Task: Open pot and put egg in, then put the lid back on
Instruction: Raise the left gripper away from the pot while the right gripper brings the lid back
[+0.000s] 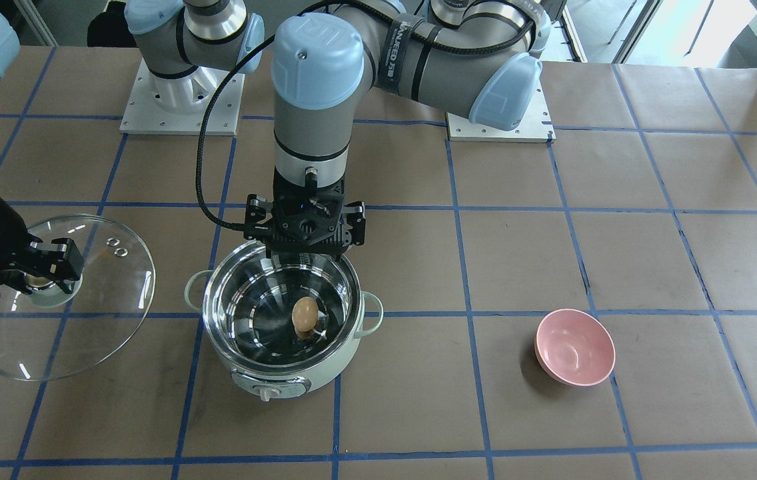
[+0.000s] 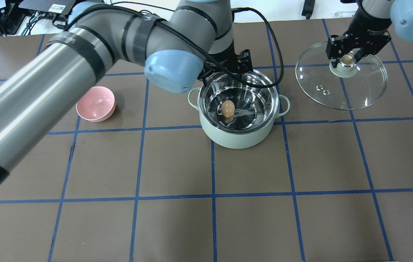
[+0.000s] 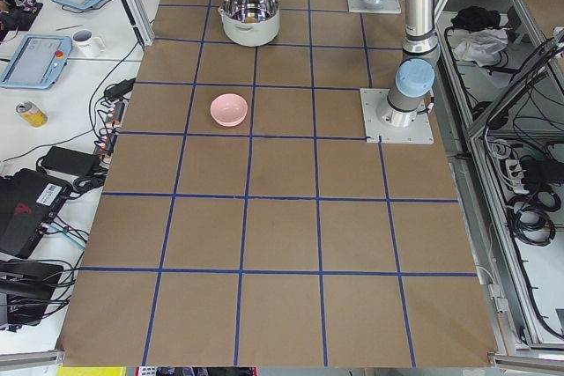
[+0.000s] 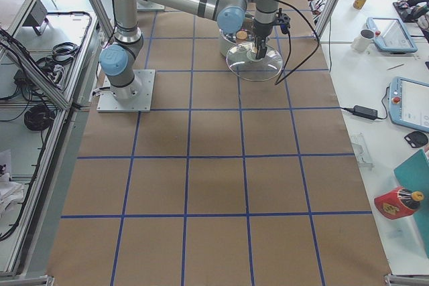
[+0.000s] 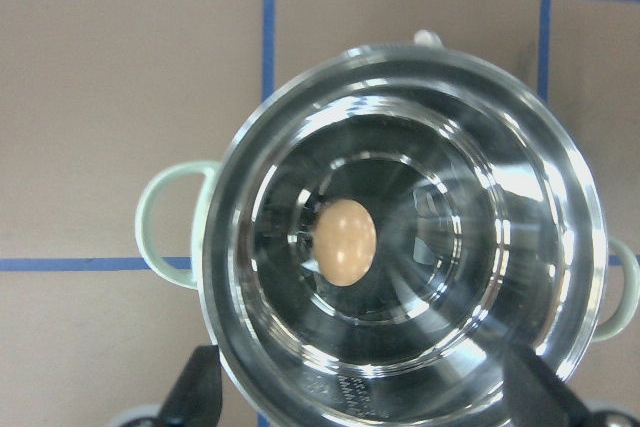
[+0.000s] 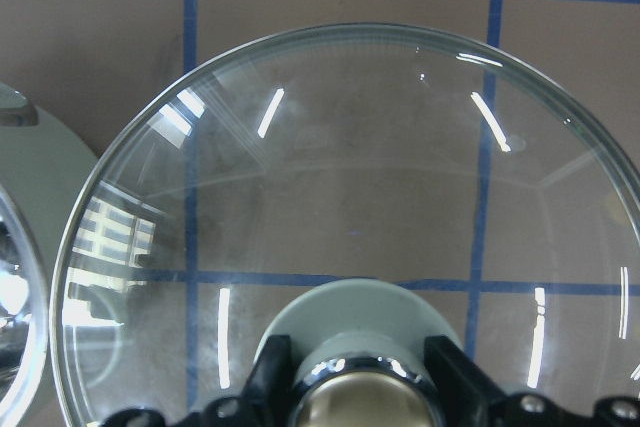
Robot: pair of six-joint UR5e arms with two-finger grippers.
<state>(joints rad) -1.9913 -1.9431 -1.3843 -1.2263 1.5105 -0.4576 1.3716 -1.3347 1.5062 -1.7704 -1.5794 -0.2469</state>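
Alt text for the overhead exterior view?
An egg lies inside the open pot, the left gripper open above it. The right gripper holds the glass lid by its knob beside the pot; a pink bowl sits apart.

Smooth satin mint-green shell on pot (image 2: 235,140), mirror-bright steel inner. Clear glossy glass lid (image 1: 85,333) with shiny gold-coloured metallic knob (image 2: 347,60). Matt tan shell on egg (image 1: 304,315). Smooth low-sheen pink bowl (image 1: 575,347), plastic-looking. Matt brown paper over table (image 1: 652,260), blue tape lines (image 1: 618,211).
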